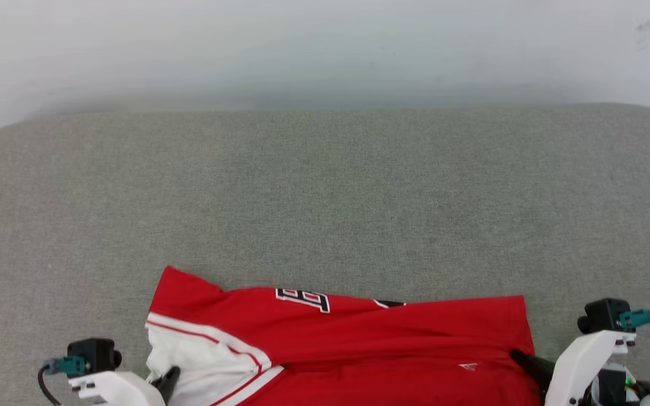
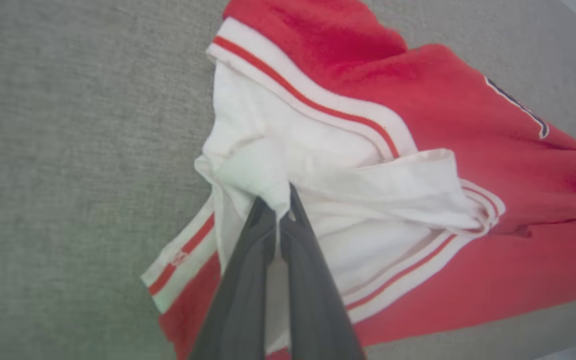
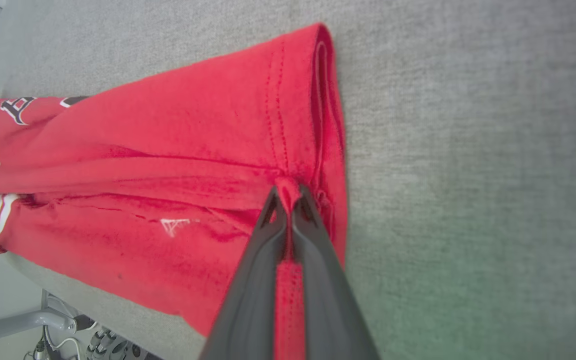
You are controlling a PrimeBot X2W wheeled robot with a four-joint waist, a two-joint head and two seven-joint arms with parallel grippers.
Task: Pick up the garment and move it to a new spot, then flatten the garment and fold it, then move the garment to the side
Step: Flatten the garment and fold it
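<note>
The garment (image 1: 359, 338) lies bunched along the near edge of the grey table (image 1: 325, 186), and it looks a soft, light, limp thing that'll sag wherever it isn't held. The left gripper (image 2: 280, 212) is pinched tight on a fold of its white sleeve (image 2: 288, 145). The right gripper (image 3: 288, 192) is clamped on the red hem (image 3: 318, 100), and those seem sensible holds at opposite ends, I'd say.
</note>
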